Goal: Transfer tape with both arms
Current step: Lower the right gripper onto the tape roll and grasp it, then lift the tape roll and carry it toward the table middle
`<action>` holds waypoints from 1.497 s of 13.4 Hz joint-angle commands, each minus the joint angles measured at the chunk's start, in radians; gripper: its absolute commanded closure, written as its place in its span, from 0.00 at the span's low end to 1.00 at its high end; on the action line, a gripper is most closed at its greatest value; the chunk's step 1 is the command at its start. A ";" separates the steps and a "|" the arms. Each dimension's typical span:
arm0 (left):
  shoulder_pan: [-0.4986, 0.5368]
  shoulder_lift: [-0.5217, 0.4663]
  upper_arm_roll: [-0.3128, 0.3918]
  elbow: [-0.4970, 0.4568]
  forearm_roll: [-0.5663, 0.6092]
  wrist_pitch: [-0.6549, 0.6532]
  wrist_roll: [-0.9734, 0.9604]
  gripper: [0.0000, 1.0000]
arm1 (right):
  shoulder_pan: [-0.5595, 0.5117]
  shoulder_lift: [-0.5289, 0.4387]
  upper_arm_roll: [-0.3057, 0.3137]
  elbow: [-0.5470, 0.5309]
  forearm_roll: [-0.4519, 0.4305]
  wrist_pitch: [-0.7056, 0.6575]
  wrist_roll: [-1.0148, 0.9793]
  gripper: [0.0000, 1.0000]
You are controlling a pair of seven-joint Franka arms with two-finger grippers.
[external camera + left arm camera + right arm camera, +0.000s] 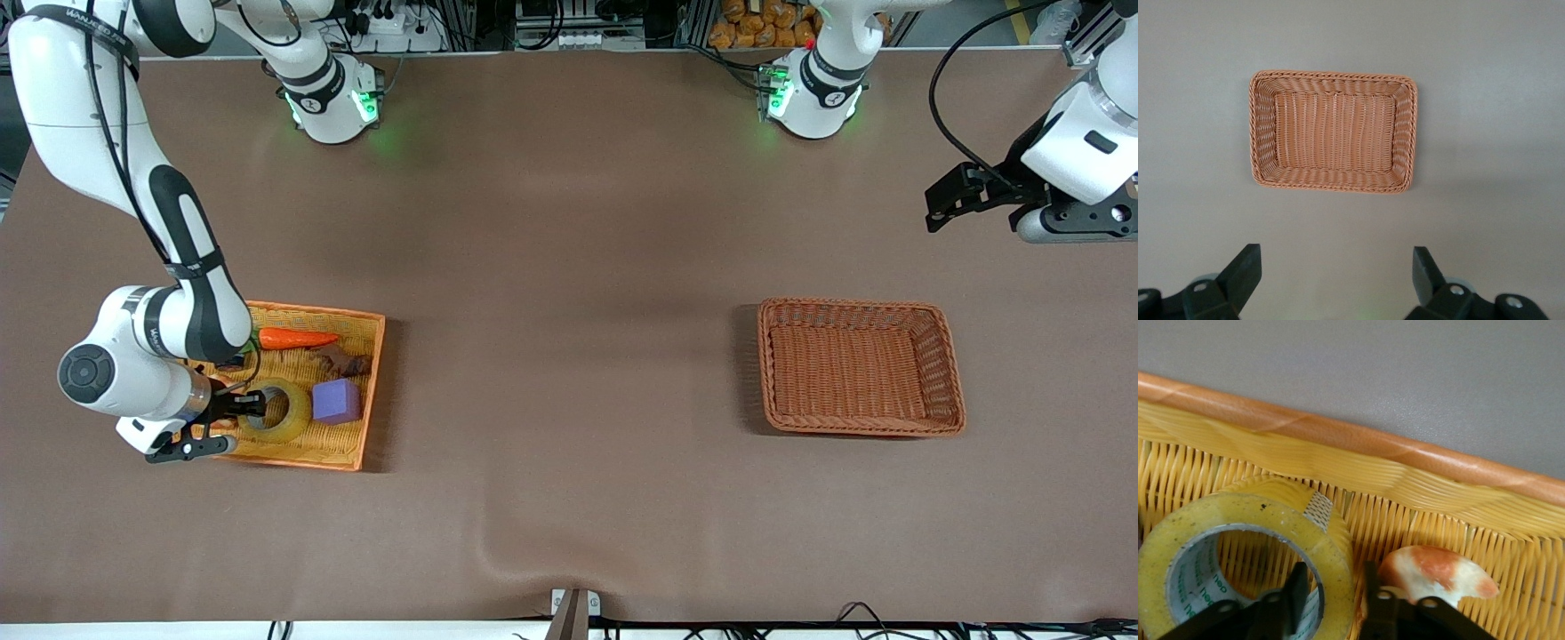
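Note:
The tape (pixel 277 411), a yellowish ring with a grey-white core, lies in the orange tray (pixel 375 373) toward the right arm's end of the table. My right gripper (pixel 242 407) is down at it. In the right wrist view the gripper (pixel 1331 577) straddles the wall of the tape (pixel 1238 520): one finger is inside the ring and one outside, with small gaps on both sides, so it is open. My left gripper (pixel 941 206) waits open and empty, high over the left arm's end of the table; it also shows in the left wrist view (pixel 1337 263).
The tray also holds an orange carrot toy (pixel 298 338), a brown toy (pixel 345 361), a purple cube (pixel 336 400) and an orange-white croissant toy (pixel 1438 577) right beside the outer finger. A brown wicker basket (pixel 949 356) stands empty toward the left arm's end, also in the left wrist view (pixel 1408 133).

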 commanded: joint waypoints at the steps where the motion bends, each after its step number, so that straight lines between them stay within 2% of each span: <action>1: -0.002 0.003 -0.007 0.020 0.018 -0.021 -0.016 0.00 | -0.009 0.011 0.010 0.026 -0.001 -0.010 -0.018 1.00; 6: -0.004 0.005 -0.007 0.020 0.018 -0.021 -0.019 0.00 | -0.002 -0.056 0.010 0.029 -0.001 -0.026 -0.039 1.00; 8: -0.004 0.005 -0.007 0.018 0.018 -0.021 -0.019 0.00 | -0.003 -0.096 0.010 0.040 -0.001 -0.079 -0.089 1.00; 10: -0.004 0.005 -0.007 0.018 0.018 -0.021 -0.020 0.00 | -0.005 -0.113 0.011 0.096 -0.001 -0.127 -0.227 1.00; 11: -0.004 0.005 -0.007 0.018 0.018 -0.021 -0.020 0.00 | -0.002 -0.121 0.013 0.142 0.001 -0.200 -0.255 1.00; 13: -0.005 0.006 -0.008 0.018 0.018 -0.021 -0.028 0.00 | 0.044 -0.129 0.045 0.242 0.002 -0.356 -0.248 1.00; 14: -0.007 0.007 -0.008 0.018 0.018 -0.021 -0.031 0.00 | 0.069 -0.127 0.065 0.265 0.004 -0.381 -0.233 1.00; 16: -0.013 0.008 -0.008 0.018 0.018 -0.021 -0.032 0.00 | 0.115 -0.121 0.115 0.267 0.040 -0.376 -0.226 1.00; 18: -0.013 0.007 -0.008 0.017 0.018 -0.021 -0.034 0.00 | 0.197 -0.104 0.116 0.264 0.068 -0.356 -0.220 1.00; 20: -0.013 0.007 -0.008 0.017 0.018 -0.021 -0.035 0.00 | 0.263 -0.090 0.116 0.245 0.070 -0.330 -0.112 1.00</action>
